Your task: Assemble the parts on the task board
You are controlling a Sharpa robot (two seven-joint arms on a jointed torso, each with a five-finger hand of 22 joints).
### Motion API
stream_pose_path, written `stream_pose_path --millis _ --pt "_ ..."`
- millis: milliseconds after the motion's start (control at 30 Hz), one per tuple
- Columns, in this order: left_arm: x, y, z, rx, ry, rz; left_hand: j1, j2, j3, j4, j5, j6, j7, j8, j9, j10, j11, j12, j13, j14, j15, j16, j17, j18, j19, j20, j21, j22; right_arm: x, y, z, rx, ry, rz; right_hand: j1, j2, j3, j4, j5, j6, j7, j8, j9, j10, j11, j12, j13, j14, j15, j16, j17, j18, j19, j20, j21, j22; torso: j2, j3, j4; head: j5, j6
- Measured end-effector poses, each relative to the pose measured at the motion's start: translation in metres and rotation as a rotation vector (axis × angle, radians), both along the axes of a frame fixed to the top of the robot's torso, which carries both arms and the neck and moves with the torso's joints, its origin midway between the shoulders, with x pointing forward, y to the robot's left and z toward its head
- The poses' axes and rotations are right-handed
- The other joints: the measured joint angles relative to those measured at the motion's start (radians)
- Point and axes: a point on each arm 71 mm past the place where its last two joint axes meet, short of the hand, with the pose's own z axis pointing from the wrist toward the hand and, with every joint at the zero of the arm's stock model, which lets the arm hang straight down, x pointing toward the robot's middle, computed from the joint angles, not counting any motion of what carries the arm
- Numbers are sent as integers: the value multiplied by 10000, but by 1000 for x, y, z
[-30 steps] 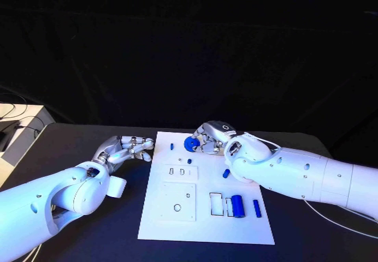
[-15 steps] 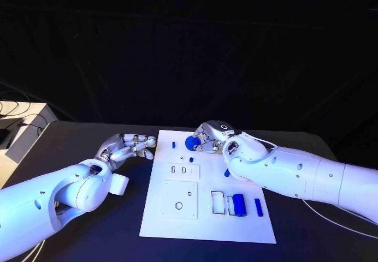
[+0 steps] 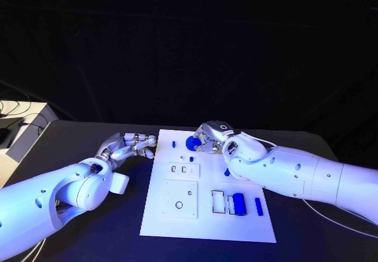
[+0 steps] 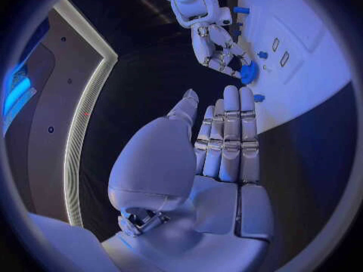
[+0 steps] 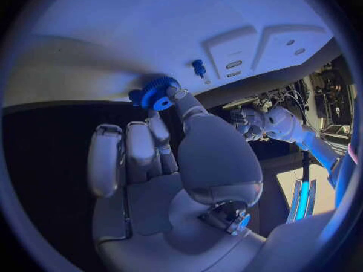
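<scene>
Barely anything shifts: right hand (image 3: 208, 140) pinches the small, stiff blue gear (image 3: 192, 143) by its rim; left hand (image 3: 130, 146) hangs empty, fingers together.

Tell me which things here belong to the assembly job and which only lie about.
For the job:
- white board
- blue gear, held by the right hand
- blue cylinder
- blue pin

Lying about:
- white box beside the table
</scene>
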Motion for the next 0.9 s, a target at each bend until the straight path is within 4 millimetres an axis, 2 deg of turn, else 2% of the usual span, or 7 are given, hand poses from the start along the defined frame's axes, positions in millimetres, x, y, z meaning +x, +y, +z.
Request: stream_pose_path --millis 100,233,300,367,533,733,900 --pt "0 0 0 1 0 1 0 0 0 0 0 0 0 0 0 0 0 0 0 0 0 0 0 -1 0 0 0 0 0 0 -1 -28 1 -8 -12 -12 -13 13 -32 -56 56 -20 0 0 0 -102 -11 0 0 0 12 -1 0 0 0 0 1 -2 -3 1 -5" --pt "0 0 0 2 0 2 0 0 0 0 0 0 0 0 0 0 0 0 0 0 0 0 0 -1 0 0 0 0 1 0 -1 -48 -16 -38 -92 -91 -196 196 -852 -338 287 -21 42 -5 5 -308 -136 0 1 0 20 -1 0 0 0 -1 0 -6 -1 7 -10" --pt "0 0 0 3 0 4 0 0 0 0 0 0 0 0 0 0 0 0 0 0 0 0 0 0 0 0 0 1 1 1 -2 -54 -17 -43 -124 -136 -343 343 -1130 -654 316 57 87 -116 115 -414 -226 -36 50 0 41 -4 0 0 0 -1 1 -10 2 7 -11" --pt "0 0 0 3 0 5 0 0 0 0 0 0 0 0 0 0 0 0 0 0 0 0 0 0 0 0 0 1 0 2 -3 -53 -9 -36 17 -328 -448 631 -1239 -857 302 109 82 -219 217 -517 -334 -1 113 0 65 -6 0 1 0 -2 1 -11 2 6 -11" --pt "0 0 0 4 1 4 0 0 0 0 0 0 0 0 0 0 0 0 0 0 0 0 0 -1 0 0 0 1 0 3 -4 -44 -12 -27 281 -855 -377 1532 -1232 -1114 340 72 33 -345 271 -566 -579 -35 147 0 109 2 -18 93 0 -2 3 -10 3 3 -2" --pt "0 1 0 6 2 9 0 0 0 0 0 0 0 0 0 0 0 0 0 0 0 0 -1 0 0 0 3 -8 1 1 -4 -16 16 -58 93 -1106 -370 1953 -706 -1163 364 73 34 -346 272 -566 -643 -35 147 0 115 3 17 128 0 -3 4 -8 2 20 -2" --pt "0 1 0 9 4 15 0 0 0 0 0 0 0 0 0 -35 35 0 0 0 0 0 -1 0 0 0 39 -22 1 -2 -5 -31 188 -100 -371 -1315 -246 2905 -714 -1190 389 73 33 -414 272 -497 -644 -35 147 0 142 1 17 128 0 -4 3 -4 -4 35 -7"
